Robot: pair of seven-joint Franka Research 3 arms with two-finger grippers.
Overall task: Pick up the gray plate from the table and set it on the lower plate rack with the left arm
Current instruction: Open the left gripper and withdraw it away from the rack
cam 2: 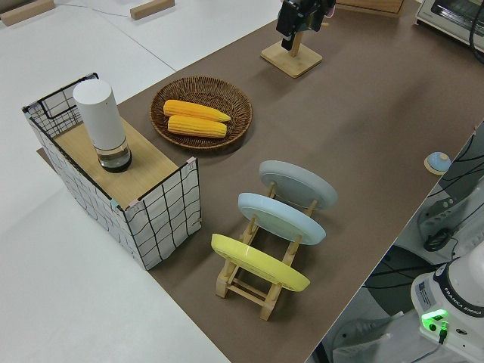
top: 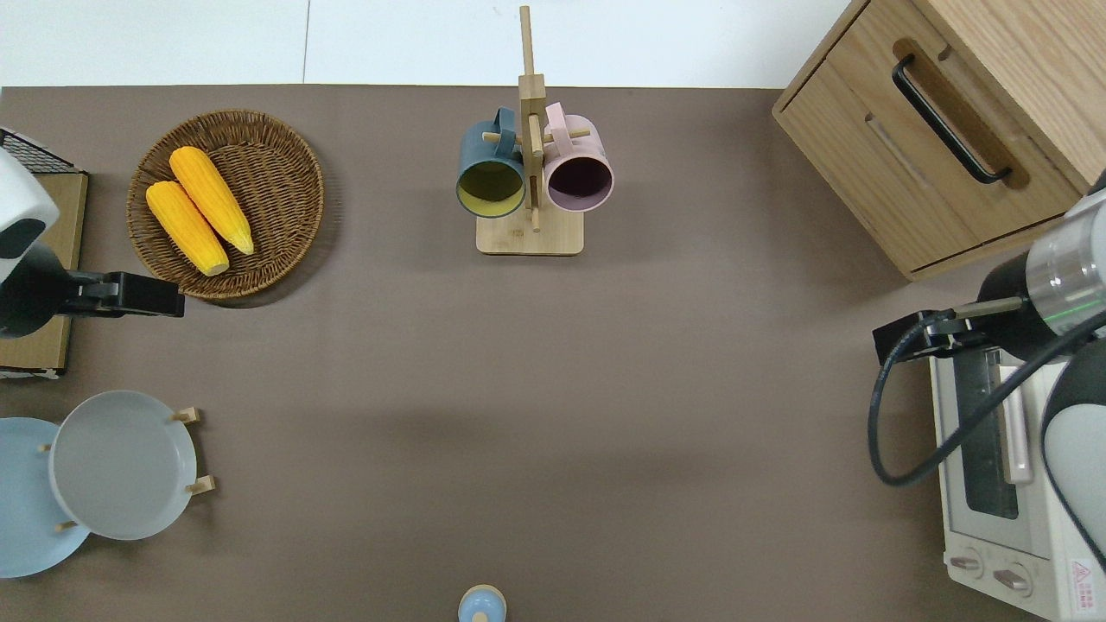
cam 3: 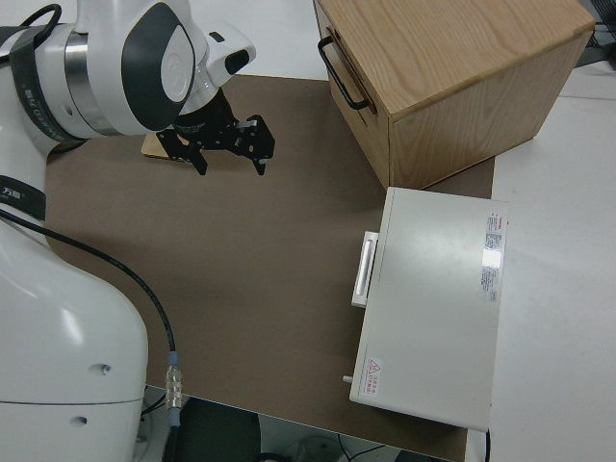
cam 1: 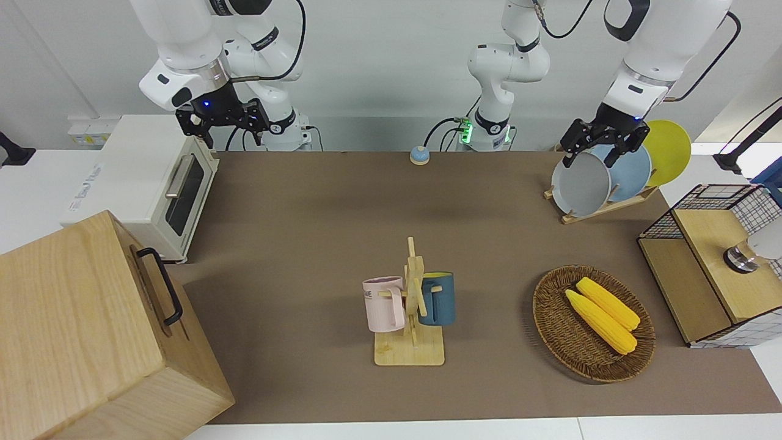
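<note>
The gray plate (cam 1: 580, 183) stands tilted in the lowest slot of the light-wood plate rack (cam 1: 602, 209), at the left arm's end of the table. It also shows in the overhead view (top: 121, 466) and in the left side view (cam 2: 299, 184). My left gripper (cam 1: 594, 154) is open and empty, up in the air, clear of the plate. In the overhead view the left gripper (top: 130, 295) is over the table between the rack (top: 200, 485) and the wicker basket. The right gripper (cam 1: 223, 125) is parked and open.
A sky-blue plate (cam 1: 635, 174) and a yellow plate (cam 1: 672, 150) fill the rack's higher slots. A wicker basket (top: 285, 147) holds two corn cobs. A wire box (cam 1: 708, 263), a mug stand (cam 1: 410, 318), a toaster oven (cam 1: 146, 183), a wooden cabinet (cam 1: 79, 330) and a small bell (cam 1: 419, 155) are around.
</note>
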